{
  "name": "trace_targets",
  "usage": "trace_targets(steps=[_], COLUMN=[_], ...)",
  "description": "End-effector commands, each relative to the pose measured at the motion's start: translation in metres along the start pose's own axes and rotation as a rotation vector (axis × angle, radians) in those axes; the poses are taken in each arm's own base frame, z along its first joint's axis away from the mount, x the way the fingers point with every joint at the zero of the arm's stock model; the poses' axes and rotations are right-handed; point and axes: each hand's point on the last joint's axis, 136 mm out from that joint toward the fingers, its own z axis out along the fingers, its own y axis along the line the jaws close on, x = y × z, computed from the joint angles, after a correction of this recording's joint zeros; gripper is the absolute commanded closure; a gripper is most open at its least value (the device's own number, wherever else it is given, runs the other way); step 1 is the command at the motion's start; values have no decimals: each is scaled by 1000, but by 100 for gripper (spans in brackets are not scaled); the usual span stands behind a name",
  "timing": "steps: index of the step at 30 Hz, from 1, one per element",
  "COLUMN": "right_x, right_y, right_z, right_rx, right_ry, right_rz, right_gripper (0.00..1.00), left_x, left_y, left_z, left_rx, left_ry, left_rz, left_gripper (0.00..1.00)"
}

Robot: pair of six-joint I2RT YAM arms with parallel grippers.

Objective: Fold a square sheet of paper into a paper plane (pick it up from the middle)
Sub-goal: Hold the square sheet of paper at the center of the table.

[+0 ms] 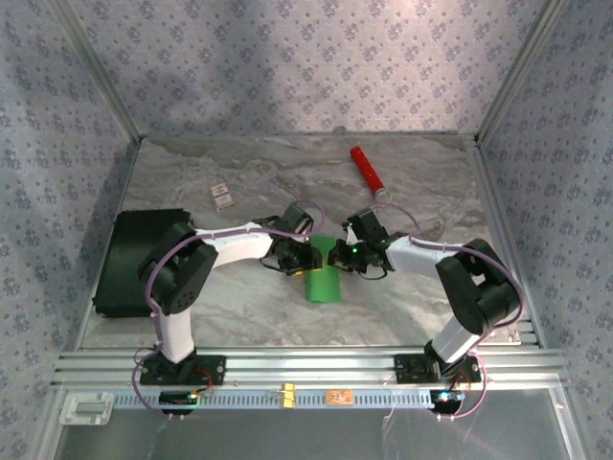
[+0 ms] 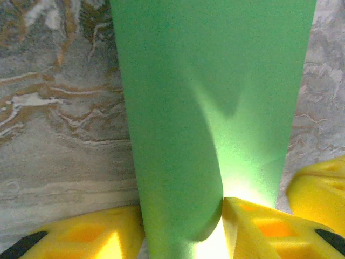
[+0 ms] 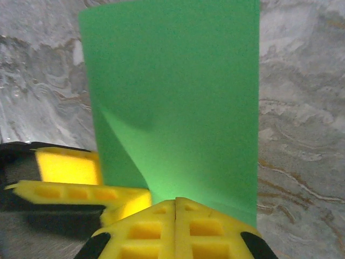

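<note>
The square sheet of paper (image 1: 322, 280) is bright green and hangs bowed between both grippers at the table's middle, its lower edge near the marble. It has no paper plane shape. My left gripper (image 1: 305, 261) is part open around a curled fold of the sheet (image 2: 183, 135), and its yellow fingers (image 2: 91, 237) touch the curl on both sides. My right gripper (image 1: 337, 257) faces it from the right. In the right wrist view the right gripper (image 3: 176, 204) has its tips pressed together on the sheet's near edge, and the sheet (image 3: 178, 97) spreads out beyond them.
A red cylinder (image 1: 369, 172) lies at the back right of the marble table (image 1: 249, 307). A black flat box (image 1: 134, 259) sits at the left edge beside the left arm. A small card (image 1: 222, 196) lies at the back left. Aluminium rails run along the near edge.
</note>
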Motion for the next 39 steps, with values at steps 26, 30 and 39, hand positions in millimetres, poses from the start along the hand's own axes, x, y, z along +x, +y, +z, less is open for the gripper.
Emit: trace_targets(steps=[26,30,39], right_x=[26,23,20], right_y=[-62,-62,-61], right_z=[13,12,11], right_rx=[160,162,161], right_ry=[102,104,97], right_rz=[2,10,11], right_gripper=[98,98,98], left_x=[-21,-28,-29], left_y=[5,-21,-51], left_z=[-37,-65,-70], left_rx=[-25,183,587], left_ry=[-124,-187,-149], left_rz=[-16,-28,-82], left_gripper=[47,49,89])
